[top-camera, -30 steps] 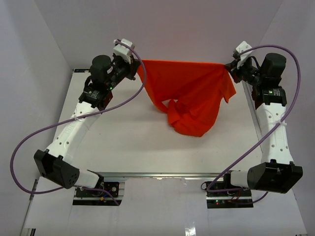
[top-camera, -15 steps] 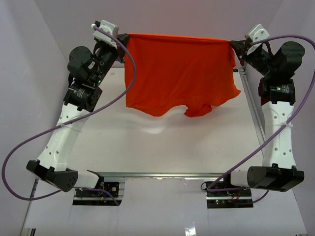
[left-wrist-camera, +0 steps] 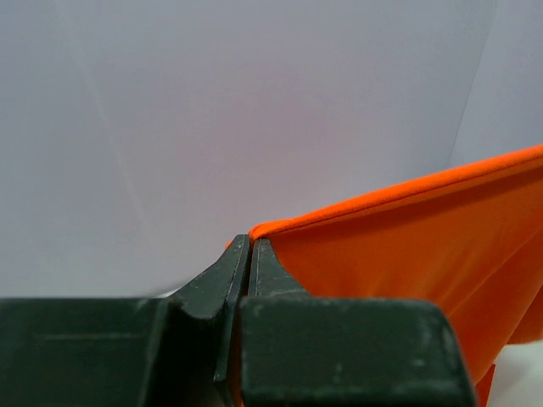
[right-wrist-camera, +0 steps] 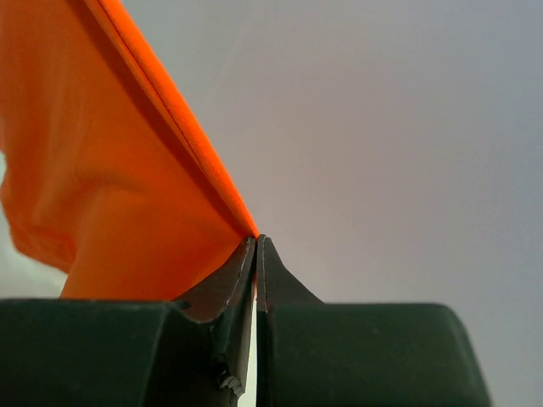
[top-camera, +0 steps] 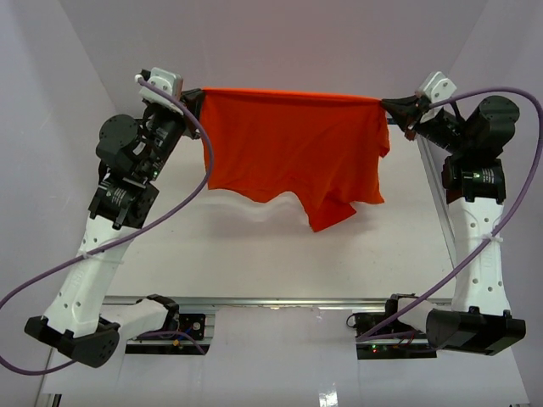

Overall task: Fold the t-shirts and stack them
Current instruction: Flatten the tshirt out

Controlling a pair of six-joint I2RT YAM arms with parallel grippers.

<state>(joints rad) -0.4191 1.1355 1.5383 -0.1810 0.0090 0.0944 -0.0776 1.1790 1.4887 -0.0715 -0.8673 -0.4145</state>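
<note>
- We saw one orange-red t-shirt (top-camera: 293,144) held up in the air, between the two arms.
- It hung over the far part of the white table (top-camera: 229,254).
- The left gripper (top-camera: 191,96) was pinched tight on the top left corner of the t-shirt.
- In the left wrist view, its two dark fingers met at the tips, with only a thin bit of cloth between them.
- The right gripper (top-camera: 392,106) was pinched tight on the top right corner.
- In the right wrist view, its fingers met the same way, and the cloth edge came out right at the tips.
- The top edge of the t-shirt ran almost straight from one gripper to the other, pulled flat.
- The rest of the t-shirt hung down like a sheet.
- Its bottom edge was wavy, and one flap hung lower, toward the right side.
- We could not tell if that low flap touched the table.
</note>
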